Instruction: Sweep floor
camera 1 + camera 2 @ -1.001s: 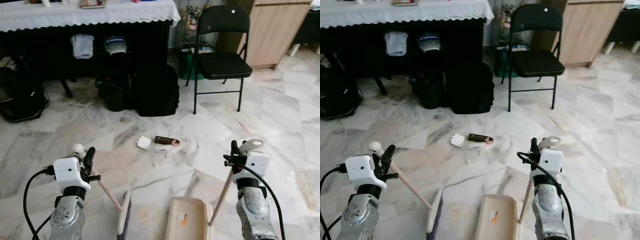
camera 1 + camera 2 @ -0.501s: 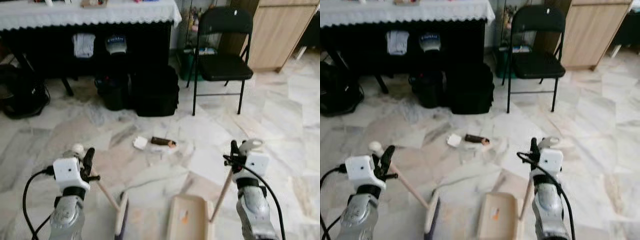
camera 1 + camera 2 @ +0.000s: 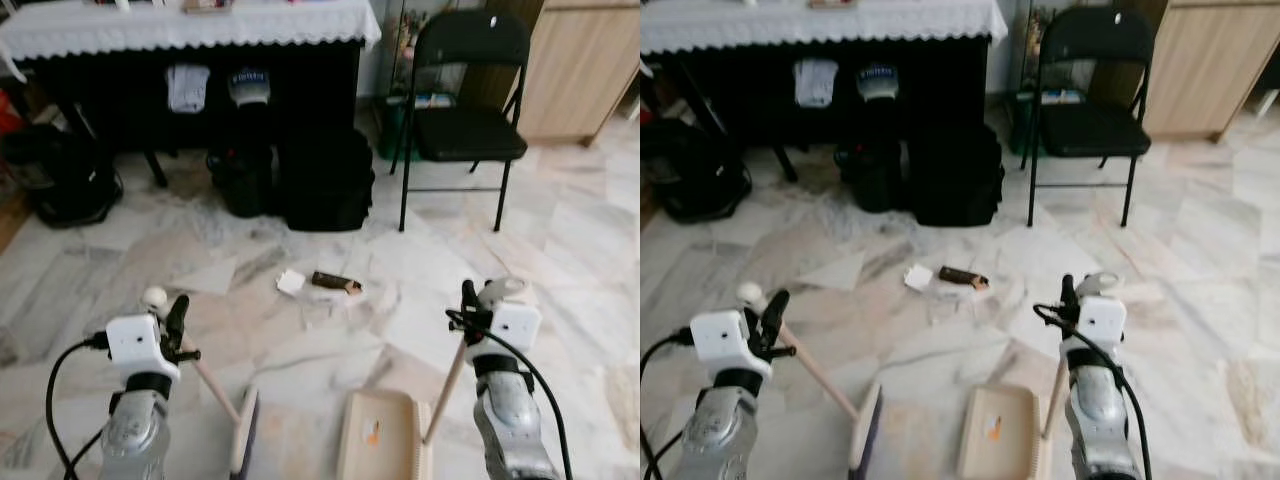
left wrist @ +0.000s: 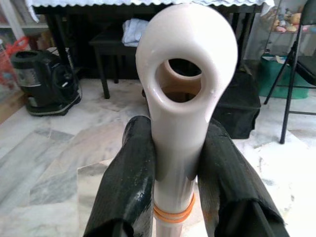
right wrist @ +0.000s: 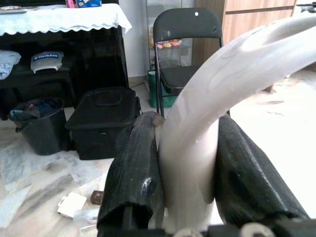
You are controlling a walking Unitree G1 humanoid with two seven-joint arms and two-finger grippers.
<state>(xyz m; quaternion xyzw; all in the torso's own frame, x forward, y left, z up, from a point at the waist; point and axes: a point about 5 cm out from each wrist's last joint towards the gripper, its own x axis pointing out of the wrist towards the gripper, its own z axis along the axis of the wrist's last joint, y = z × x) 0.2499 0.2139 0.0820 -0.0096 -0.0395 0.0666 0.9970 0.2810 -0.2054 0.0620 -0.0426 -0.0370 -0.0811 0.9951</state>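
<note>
My left gripper (image 3: 177,318) pinched the broom (image 3: 243,441) handle and my right gripper (image 3: 469,303) the dustpan (image 3: 378,441) handle, heads low on the floor (image 3: 560,260), so the litter (image 3: 322,284) just ahead could be swept in.

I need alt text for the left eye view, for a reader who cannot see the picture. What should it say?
The robot's left gripper holds a brush handle and its right gripper a dustpan handle above a marble floor. Ahead lie a white scrap and a brown wrapper. Behind stand a black folding chair, a black bin, a black box, a black vacuum cleaner and a cloth-covered table.
</note>
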